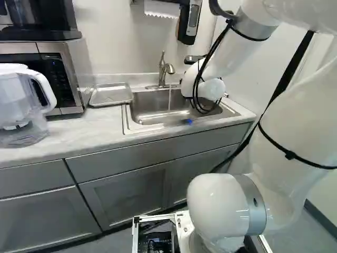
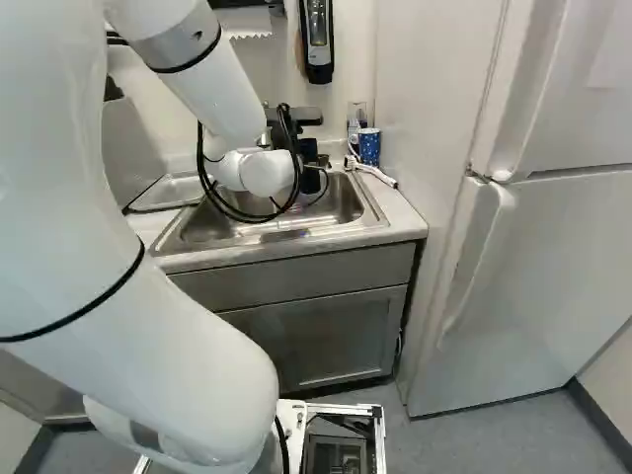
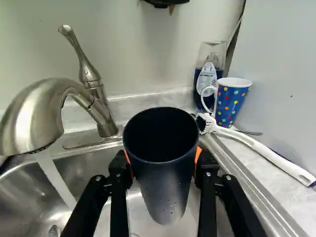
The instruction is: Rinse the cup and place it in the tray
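Pitcher: a clear plastic pitcher with white lid and handle [image 1: 18,113] is standing on the pale marbled countertop [image 1: 87,126], nearer than the boxy black-and-steel microwave [image 1: 59,79].
Tray: a shallow, rectangular metal tray [image 1: 111,95] is lying at nine o'clock from the stainless-steel sink [image 1: 128,126], the wall being twelve.
Faucet: the curved, brushed-metal faucet [image 3: 29,111] is running at ten o'clock from the cup, its stream falling beside the cup.
Cup: the tall, tapering dark cup [image 3: 160,185] is hanging over the sink, its mouth facing up.
Gripper: the black two-fingered gripper [image 2: 308,153] is grasping the cup, both orange pads pressing its sides.
Mug: a blue mug with coloured dots [image 3: 232,103] is standing at one o'clock from the cup.
Brush: a white long-handled brush [image 3: 266,150] is lying beside the mug, its handle reaching toward three o'clock.
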Motion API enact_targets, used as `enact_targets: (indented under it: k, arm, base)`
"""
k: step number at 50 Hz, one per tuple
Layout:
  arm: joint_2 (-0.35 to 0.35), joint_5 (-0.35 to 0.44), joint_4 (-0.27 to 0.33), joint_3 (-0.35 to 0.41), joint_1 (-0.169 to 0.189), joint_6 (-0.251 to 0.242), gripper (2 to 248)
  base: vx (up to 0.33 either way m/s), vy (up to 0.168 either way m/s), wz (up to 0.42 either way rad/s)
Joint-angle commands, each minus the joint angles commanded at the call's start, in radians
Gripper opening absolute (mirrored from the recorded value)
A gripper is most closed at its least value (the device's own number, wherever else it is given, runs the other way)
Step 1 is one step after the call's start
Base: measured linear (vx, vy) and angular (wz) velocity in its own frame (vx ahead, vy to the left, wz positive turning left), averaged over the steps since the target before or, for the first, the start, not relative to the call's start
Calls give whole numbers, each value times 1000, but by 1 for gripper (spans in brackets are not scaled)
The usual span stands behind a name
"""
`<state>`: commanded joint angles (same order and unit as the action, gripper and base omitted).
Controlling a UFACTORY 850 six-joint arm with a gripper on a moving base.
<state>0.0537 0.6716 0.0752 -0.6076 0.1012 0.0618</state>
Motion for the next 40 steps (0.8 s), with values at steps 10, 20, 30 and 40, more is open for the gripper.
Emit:
enact_targets:
  k: [10,20,30,40]
  arm:
    - [-17,3,0,5,-10,0,126]
    - [-19,7,0,13,-31,0,126]
    - [-2,7,0,29,-59,0,126]
    - [18,7,0,49,-90,0,126]
  base:
    - [0,0,0]
    - [0,0,0]
    - [0,0,0]
    - [0,0,0]
